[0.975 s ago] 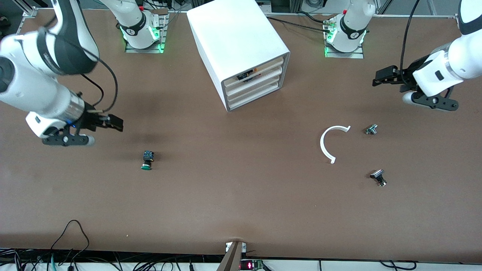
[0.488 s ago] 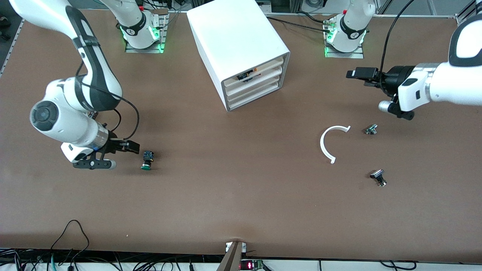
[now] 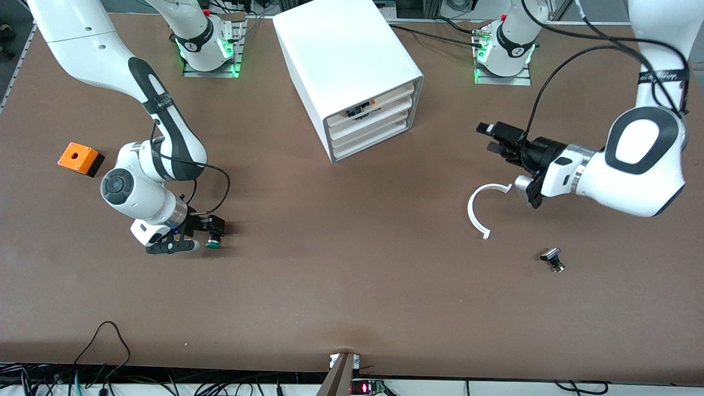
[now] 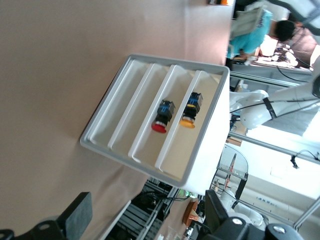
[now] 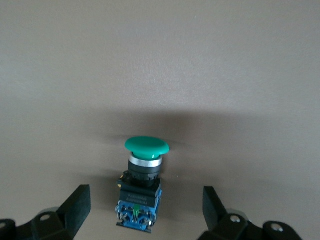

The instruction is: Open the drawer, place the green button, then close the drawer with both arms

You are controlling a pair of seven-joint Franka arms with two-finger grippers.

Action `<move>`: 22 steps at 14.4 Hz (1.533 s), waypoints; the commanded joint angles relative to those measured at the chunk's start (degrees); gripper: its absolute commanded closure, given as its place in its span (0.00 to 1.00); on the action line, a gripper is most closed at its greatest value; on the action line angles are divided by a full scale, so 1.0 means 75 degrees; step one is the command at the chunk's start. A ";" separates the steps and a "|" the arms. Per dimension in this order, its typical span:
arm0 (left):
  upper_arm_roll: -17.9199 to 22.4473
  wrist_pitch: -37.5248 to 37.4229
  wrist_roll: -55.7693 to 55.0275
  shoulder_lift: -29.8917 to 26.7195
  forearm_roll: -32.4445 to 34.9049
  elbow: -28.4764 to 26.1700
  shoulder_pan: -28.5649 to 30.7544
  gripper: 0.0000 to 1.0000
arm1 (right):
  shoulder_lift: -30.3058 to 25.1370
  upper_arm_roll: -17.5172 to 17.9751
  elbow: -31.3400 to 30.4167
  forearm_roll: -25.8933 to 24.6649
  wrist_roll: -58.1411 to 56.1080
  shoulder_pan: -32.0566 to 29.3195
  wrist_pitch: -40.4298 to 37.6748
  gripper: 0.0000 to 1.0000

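Brown bench (image 3: 352,286) surface carries the white four-tier cabinet (image 3: 352,71) with every drawer (image 3: 369,133) shut, and the green-capped button (image 5: 145,176) lies well toward the right arm's end, nearer the camera than the cabinet. Since the earlier frame the right tool (image 5: 145,210) has been lowered around the button, fingers spread and not yet pinching, while the left tool (image 3: 498,137), also spread, has been swung in toward the drawer fronts. For a sound grasp, the fingers should be centred on the dark body before being pressed together.

glossy green button (image 5: 146,146), matt brown table (image 3: 352,286)
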 commanded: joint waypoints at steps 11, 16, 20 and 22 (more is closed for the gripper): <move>-0.0424 0.2977 0.4960 0.0851 -0.3735 -0.3259 -0.0825 0.03 | 0.0139 -0.0016 -0.0213 -0.0020 -0.0690 0.0235 0.0148 0.47; -0.0495 0.3107 0.5397 0.1483 -0.4243 -0.3496 -0.1317 0.21 | 0.0128 -0.0039 -0.0213 -0.0008 -0.0703 0.0199 0.0148 1.00; -0.0529 0.3107 0.5397 0.1589 -0.4805 -0.3883 -0.1598 0.35 | -0.0048 -0.0027 -0.0084 0.0050 -0.0539 0.0199 0.0125 1.00; -0.0553 0.3107 0.5397 0.1613 -0.5063 -0.4035 -0.1751 0.37 | -0.0258 -0.0004 -0.0014 0.0051 -0.0551 0.0211 0.0102 1.00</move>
